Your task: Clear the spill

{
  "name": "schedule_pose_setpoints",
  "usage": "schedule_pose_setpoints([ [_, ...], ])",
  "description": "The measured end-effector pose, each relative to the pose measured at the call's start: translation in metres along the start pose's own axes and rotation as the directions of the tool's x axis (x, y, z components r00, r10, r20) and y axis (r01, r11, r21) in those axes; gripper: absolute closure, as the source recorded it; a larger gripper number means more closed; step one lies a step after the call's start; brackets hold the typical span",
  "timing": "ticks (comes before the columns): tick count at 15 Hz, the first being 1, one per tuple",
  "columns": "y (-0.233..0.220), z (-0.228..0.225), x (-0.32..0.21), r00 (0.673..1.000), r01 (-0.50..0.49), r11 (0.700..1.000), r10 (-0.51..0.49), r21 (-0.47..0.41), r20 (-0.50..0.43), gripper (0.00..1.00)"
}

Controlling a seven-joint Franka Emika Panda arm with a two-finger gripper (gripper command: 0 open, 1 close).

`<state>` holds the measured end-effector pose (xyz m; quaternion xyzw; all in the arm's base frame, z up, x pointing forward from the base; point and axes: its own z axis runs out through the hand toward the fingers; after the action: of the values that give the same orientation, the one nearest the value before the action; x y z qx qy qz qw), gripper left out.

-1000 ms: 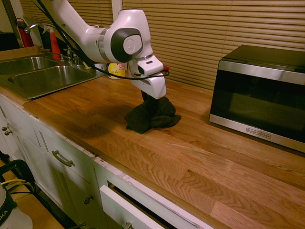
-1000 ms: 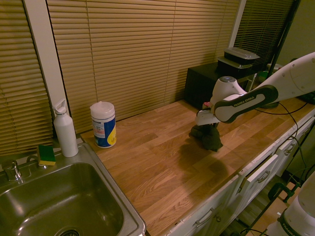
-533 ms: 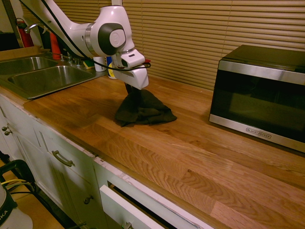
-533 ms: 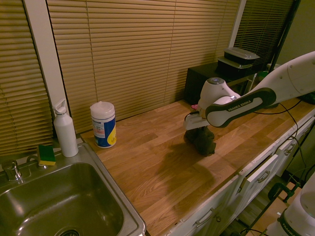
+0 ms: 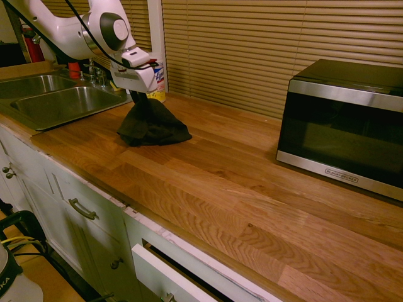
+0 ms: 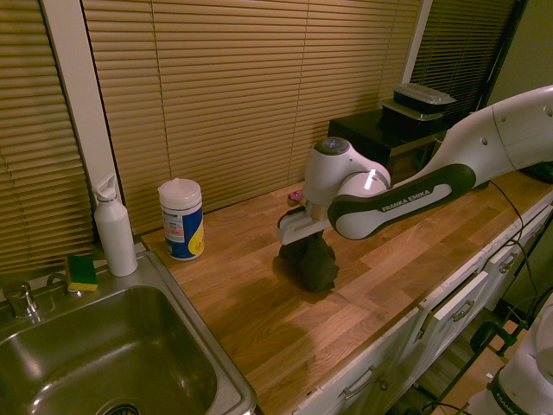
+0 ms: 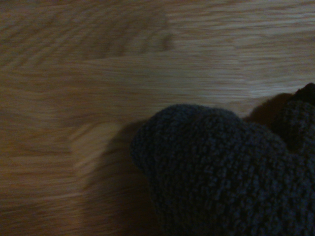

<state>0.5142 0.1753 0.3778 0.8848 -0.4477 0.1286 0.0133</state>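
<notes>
Clenching the cloth (image 5: 154,128) in the gripper (image 5: 143,99), left of centre in the first exterior view, and bunching it on the counter (image 5: 220,189), between the sink (image 5: 119,103), upper left, and the microwave (image 5: 340,129), right. Can't make out the spill.

In the first exterior view, the counter (image 5: 208,189) is lying open mid-frame; the microwave (image 5: 343,129) is blocking the right side.

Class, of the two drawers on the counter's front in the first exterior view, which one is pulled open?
The drawer nearer the microwave: its white front juts out, leaving a dark gap, whereas the other drawer sits closed.
</notes>
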Motion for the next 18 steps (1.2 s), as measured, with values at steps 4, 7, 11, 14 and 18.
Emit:
schedule_pose_setpoints([
  [4,-0.039,0.001,-0.037,0.999,0.052,0.999,-0.052,0.003,0.006,1.00],
  [7,-0.062,-0.005,-0.059,0.998,0.069,0.997,-0.069,0.026,0.008,1.00],
  [11,-0.081,-0.002,-0.072,0.996,0.082,0.996,-0.083,0.039,0.019,0.00],
  [14,-0.086,0.001,-0.071,0.997,0.080,0.996,-0.081,0.036,0.021,0.00],
  [18,-0.089,-0.003,-0.077,0.997,0.078,0.997,-0.079,0.030,0.020,0.00],
])
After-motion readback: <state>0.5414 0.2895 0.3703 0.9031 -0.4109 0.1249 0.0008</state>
